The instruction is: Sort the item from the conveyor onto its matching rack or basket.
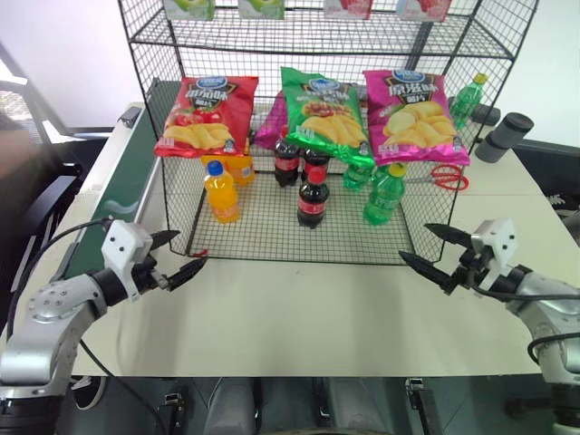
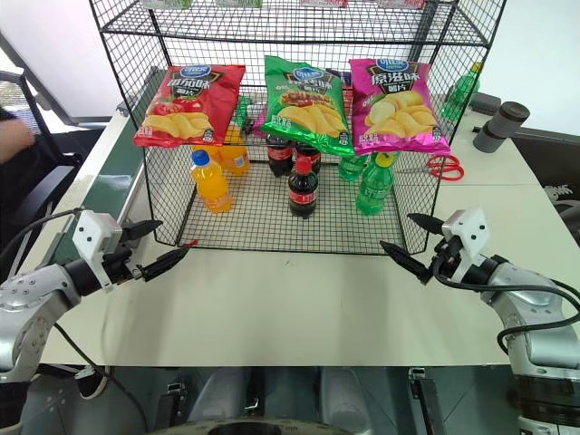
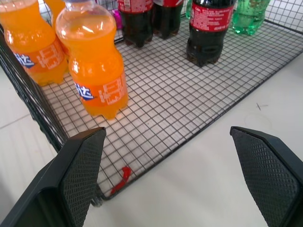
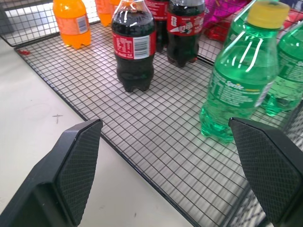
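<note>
A cola bottle point(image 1: 313, 201) with a red cap and label stands upright on the bottom shelf of the black wire rack point(image 1: 272, 240), just in front of two identical colas point(image 1: 286, 161). In the right wrist view this front cola bottle point(image 4: 134, 47) stands a little beyond the fingers. My left gripper point(image 1: 192, 249) hovers open over the table at the rack's front left corner, holding nothing. At the front right corner my right gripper point(image 1: 414, 241) is open too and empty. The dark green conveyor point(image 1: 131, 181) runs along the table's left side, and no bottle shows on the stretch in view.
Orange-drink bottles point(image 1: 222, 192) stand at the shelf's left and green bottles point(image 1: 384, 194) at its right. Red, green and pink chip bags point(image 1: 324, 113) hang above them. Red scissors point(image 1: 446, 177) and a grey cylinder point(image 1: 504, 136) lie behind on the right. A person's hand point(image 2: 14, 136) shows at far left.
</note>
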Controlling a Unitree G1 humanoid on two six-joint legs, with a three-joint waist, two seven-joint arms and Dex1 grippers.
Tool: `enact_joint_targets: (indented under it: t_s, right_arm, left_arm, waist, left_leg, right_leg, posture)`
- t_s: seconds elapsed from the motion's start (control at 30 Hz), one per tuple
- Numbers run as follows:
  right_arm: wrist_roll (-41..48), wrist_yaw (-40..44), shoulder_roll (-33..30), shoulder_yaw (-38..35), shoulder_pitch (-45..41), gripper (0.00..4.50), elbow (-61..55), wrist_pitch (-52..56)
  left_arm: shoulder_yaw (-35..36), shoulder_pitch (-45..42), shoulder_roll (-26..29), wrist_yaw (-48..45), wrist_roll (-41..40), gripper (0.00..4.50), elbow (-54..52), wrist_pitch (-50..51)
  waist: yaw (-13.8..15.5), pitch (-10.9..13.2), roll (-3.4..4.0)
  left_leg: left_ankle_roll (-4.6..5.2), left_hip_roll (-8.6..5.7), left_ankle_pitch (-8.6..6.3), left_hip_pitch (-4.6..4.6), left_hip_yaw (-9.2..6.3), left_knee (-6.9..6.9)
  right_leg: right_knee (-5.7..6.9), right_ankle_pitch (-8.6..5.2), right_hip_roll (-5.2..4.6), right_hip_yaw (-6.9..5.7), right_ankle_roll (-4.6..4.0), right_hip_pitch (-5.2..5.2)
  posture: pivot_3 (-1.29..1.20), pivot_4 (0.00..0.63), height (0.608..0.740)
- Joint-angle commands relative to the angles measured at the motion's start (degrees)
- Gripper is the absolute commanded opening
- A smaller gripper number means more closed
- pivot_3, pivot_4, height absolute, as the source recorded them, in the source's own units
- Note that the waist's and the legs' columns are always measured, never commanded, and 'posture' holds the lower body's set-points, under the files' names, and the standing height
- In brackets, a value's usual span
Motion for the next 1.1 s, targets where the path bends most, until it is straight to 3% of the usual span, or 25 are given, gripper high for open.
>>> enact_joint_targets:
  t_s: [0.03, 1.1]
  right_arm:
    - [-0.12, -0.57, 0.17, -0.03, -1.03, 4.44, -1.11, -0.42]
    - [-1.95, 0.76, 0.81, 1.81, -3.93, 4.44, 3.96, -4.11]
  left_arm:
    - [2.59, 0.14, 0.16, 0.31, -1.16, 4.5, -2.41, -0.46]
    - [1.96, -0.61, -0.97, -0.02, 1.15, 4.5, 1.06, -5.63]
  waist:
    - [0.0, 0.0, 0.0]
    - [-0.01, -0.01, 0.01]
  left_leg:
    - [0.0, 0.0, 0.0, 0.0, 0.0, 0.0]
    - [0.0, 0.0, 0.0, 0.01, 0.0, 0.02]
  right_leg:
    - [0.0, 0.0, 0.0, 0.0, 0.0, 0.0]
    - [0.02, 0.0, 0.0, -0.01, 0.0, 0.01]
  posture:
    - [0.0, 0.15, 0.74]
    - [0.0, 0.15, 0.74]
